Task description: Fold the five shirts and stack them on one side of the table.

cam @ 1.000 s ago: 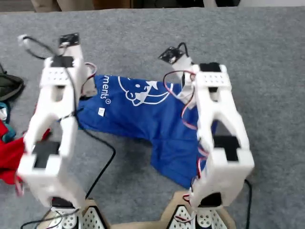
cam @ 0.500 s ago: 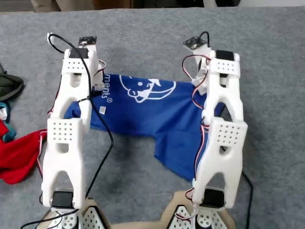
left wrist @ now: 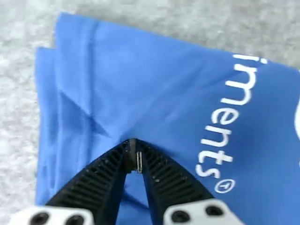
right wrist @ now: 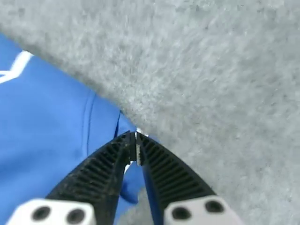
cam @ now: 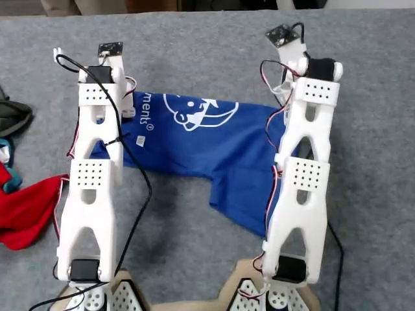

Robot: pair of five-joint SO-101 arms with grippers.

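A blue shirt (cam: pixel 194 139) with white print lies spread across the middle of the grey table, one part trailing toward the near edge. My left gripper (left wrist: pixel 132 161) is shut on the blue shirt (left wrist: pixel 154 89) at its left side, and its arm (cam: pixel 97 129) stretches over that end. My right gripper (right wrist: pixel 132 145) is shut on the blue shirt (right wrist: pixel 42 122) at its far right corner, right at the hem. Its arm (cam: pixel 305 142) lies over the shirt's right end. A red shirt (cam: pixel 23 210) is crumpled at the table's left edge.
Dark and teal cloth (cam: pixel 10 123) lies bunched at the left edge above the red shirt. Bare grey table (cam: pixel 369 97) runs along the far side and to the right. Cables hang from both arms over the blue shirt.
Both arms have stretched out toward the far side, pulling the blue shirt's far edge with them. The shirt now lies flatter and wider.
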